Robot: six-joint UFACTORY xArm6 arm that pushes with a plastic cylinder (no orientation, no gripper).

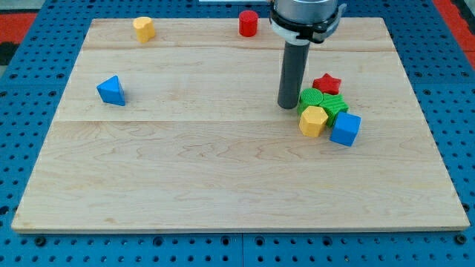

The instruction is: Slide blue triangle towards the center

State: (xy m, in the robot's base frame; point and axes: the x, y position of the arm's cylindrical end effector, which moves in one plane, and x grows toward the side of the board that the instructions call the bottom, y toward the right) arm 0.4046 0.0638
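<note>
Blue triangle [111, 90] sits left-middle of frame, untouched. My tip [288, 106] stands right of centre, touching green block [315, 98]; no claw fitted, holds nothing. You should swing round triangle's left face, then push rightward, slow, straight.

- A pale wooden surface [223, 170] carries everything.
- Blue triangle [111, 90]: view's left.
- Yellow block [144, 28] and red cylinder [248, 23]: top edge.
- Clustered right: red star [326, 82], green blocks [323, 100], yellow block [312, 120], blue cube [345, 128].
- My tip [288, 105] rests beside the cluster.
</note>
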